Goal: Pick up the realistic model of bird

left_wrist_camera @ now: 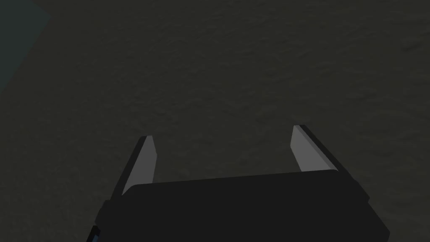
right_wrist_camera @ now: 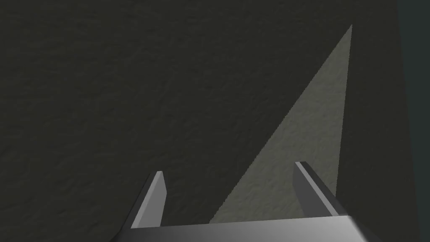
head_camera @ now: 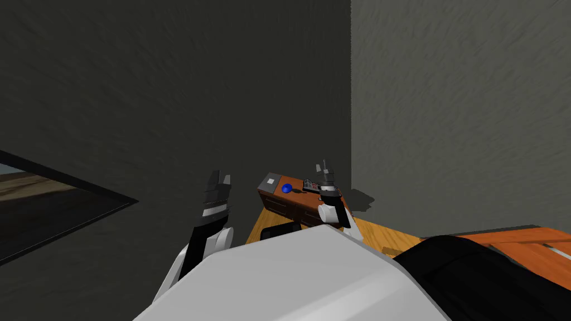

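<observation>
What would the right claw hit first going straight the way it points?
Probably the dark wall; nothing else shows ahead of the right claw, though how far off it is stays unclear.

Low cabinet point(head_camera: 281, 207) stood in the corner between two walls point(head_camera: 446, 111), flat square item point(head_camera: 271, 180) lay on its left end, small rounded object point(head_camera: 286, 188) beside it, flat slab point(head_camera: 310, 185) further right, right tool point(head_camera: 323, 166) hung over that end, left tool point(head_camera: 221, 177) well left of the cabinet.

The head camera looks forward and somewhat down from above the torso toward the corner where the dark wall point(head_camera: 167, 83) meets the lighter wall point(head_camera: 463, 111), with the cabinet point(head_camera: 281, 206) far ahead, while each wrist camera sights along the left gripper point(left_wrist_camera: 222, 147) or right gripper point(right_wrist_camera: 229, 185) at that shared dark wall.
</observation>
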Available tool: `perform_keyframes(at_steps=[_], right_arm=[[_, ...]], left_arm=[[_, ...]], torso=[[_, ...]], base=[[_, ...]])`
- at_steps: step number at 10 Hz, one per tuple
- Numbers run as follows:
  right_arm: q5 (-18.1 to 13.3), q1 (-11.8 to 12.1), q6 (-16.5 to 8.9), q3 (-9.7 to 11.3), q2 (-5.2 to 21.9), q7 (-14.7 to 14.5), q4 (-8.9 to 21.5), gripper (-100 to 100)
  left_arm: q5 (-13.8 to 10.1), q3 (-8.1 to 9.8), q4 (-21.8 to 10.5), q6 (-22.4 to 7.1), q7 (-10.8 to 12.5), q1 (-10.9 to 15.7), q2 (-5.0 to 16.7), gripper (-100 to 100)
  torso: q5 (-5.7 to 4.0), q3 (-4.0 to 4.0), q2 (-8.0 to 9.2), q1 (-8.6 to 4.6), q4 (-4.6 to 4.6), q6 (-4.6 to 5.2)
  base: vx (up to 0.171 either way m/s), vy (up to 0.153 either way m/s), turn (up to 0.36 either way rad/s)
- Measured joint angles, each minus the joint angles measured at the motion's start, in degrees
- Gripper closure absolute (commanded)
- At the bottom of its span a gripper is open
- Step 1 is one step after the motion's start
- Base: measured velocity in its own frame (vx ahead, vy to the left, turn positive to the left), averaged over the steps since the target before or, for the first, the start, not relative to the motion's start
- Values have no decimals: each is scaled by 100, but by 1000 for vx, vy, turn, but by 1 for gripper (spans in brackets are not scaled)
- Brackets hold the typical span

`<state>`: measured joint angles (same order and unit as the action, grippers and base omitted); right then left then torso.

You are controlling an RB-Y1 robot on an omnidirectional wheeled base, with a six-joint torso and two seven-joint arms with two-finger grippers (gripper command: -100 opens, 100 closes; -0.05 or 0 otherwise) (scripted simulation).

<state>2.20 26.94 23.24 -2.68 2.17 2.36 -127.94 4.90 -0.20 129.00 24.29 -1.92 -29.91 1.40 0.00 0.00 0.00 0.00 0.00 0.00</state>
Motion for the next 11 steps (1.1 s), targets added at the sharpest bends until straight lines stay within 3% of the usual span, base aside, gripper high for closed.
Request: perform_keyframes(at_steps=[5, 7, 10, 11], right_arm=[[-371, 255, -265, -15, 515, -369, 344, -100], [-652, 421, -331, 94, 630, -680, 630, -100], [-1033, 714, -453, 97, 970, -1109, 1152, -100], [-1187, 810, -593, 124, 1072, -1277, 1238, -100]], left_arm=[[0, 0, 0, 0, 0, 1, 0, 0], [0, 0, 0, 0, 0, 1, 0, 0], [0, 0, 0, 0, 0, 1, 0, 0], [0, 0, 0, 0, 0, 1, 0, 0]], torso=[[0, 15, 25, -3, 6, -1], [-1, 9, 15, -5, 4, -1], [-3, 8, 14, -13, 3, -1], [-2, 8, 13, -12, 3, -2]], base=[[-73, 17, 186], [-34, -4, 239], [-34, -13, 306], [-28, -13, 329]])
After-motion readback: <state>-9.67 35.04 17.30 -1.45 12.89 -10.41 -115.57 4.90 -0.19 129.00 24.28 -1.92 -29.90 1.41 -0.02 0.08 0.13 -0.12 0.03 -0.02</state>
